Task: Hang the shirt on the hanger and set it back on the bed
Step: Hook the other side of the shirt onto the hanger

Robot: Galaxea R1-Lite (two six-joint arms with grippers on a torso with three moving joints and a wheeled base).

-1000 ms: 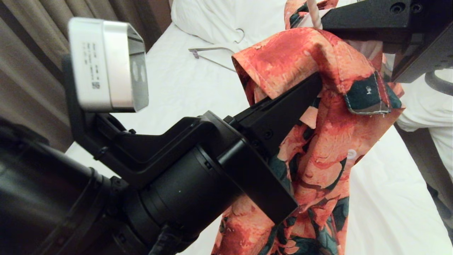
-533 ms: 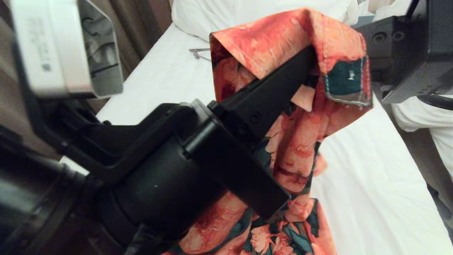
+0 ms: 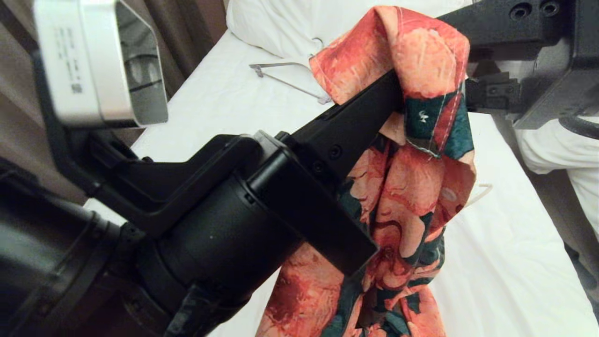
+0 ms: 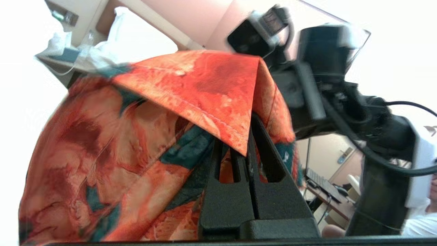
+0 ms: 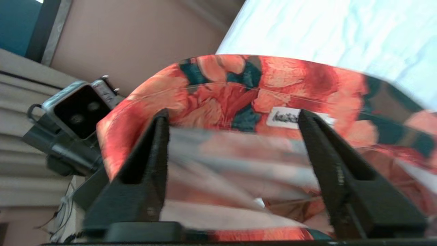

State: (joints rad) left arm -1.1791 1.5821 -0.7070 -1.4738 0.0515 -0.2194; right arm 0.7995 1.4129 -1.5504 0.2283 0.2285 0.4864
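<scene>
Shirt (image 3: pixel 412 187) hangs bunched above the bed (image 3: pixel 505 262), collar pinched in the fully closed left tool (image 4: pixel 244 150), right tool (image 5: pixel 232 150) gaping wide and holding nothing behind the collar; best keep the pinch firm while regrasping near the neck label.

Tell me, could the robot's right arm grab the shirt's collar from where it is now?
Probably yes: the right gripper stands open with the shirt collar right before its fingers, nothing between.

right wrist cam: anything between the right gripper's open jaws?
Nothing gripped: right gripper stands open; between its jaws, the floral orange-and-green shirt's collar and pale inside show beyond.
</scene>
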